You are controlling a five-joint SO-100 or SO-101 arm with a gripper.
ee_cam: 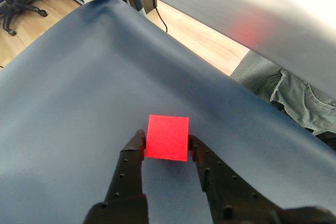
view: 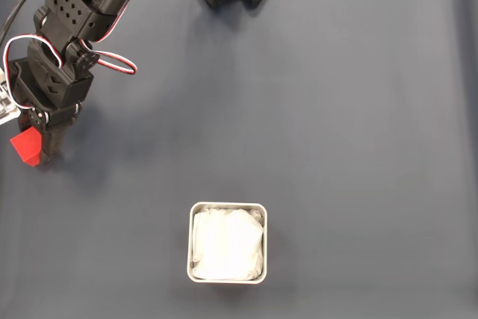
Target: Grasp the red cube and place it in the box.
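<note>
My arm (view: 63, 50) hides part of the red cube (view: 27, 147); the blurred bar (ee_cam: 252, 19) crosses my wrist view.

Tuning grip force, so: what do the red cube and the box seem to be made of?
The red cube looks like matte plastic or foam: its faces are flat, even and glare-free. The box seems thin metal, going by its pale shiny rim, with a crumpled white papery lining inside.

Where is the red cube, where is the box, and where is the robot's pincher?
red cube (ee_cam: 167, 137), wrist view, middle of its red face.
box (view: 228, 205), fixed view, top edge of its pale metal rim.
gripper (ee_cam: 167, 145), wrist view, midway between its two black fingertips, which sit against the cube's sides.
</note>
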